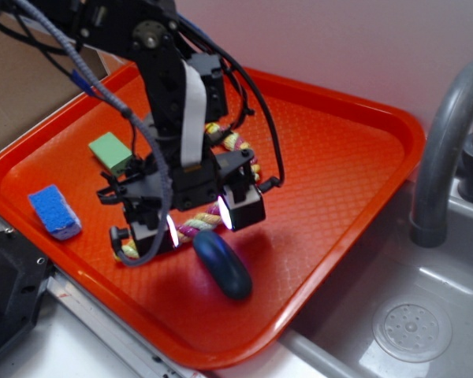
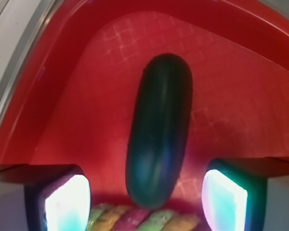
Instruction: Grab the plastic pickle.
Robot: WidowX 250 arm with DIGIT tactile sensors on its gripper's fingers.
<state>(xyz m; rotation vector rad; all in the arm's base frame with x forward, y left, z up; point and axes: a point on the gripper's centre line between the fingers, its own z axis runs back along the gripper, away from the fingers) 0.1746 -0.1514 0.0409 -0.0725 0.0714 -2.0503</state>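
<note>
My jaws stand wide apart with nothing held between them; the gripper (image 1: 197, 223) hangs just over the tray (image 1: 339, 157), and its two glowing fingertip pads (image 1: 225, 213) sit to either side of the far end of the plastic pickle (image 1: 223, 264). I see the arm (image 1: 169, 87) coming down from the upper left of the exterior view, wrist pointed almost straight down, cables looping round it.

The pickle lies flat on the orange tray near its near edge, running from just under my fingers toward the near right. From the wrist view the pickle (image 2: 159, 130) fills the middle, its closer end reaching in between the pads (image 2: 67, 202) but touching neither; I cannot tell how high the pads are above the tray surface.

Only the exterior view shows me the green block (image 1: 110, 152) at the far left of the tray, the blue sponge-like piece (image 1: 54, 211) toward the near left, and the grey sink (image 1: 426, 299) with its faucet (image 1: 445, 150) to the right. The twisted rope (image 1: 193, 227) is mostly hidden behind the arm there. In the wrist view I get a strip of rope (image 2: 135, 219) at the bottom edge, just beside the pickle's end; whether they touch I cannot make out. Both pads are cut off by the wrist frame.
</note>
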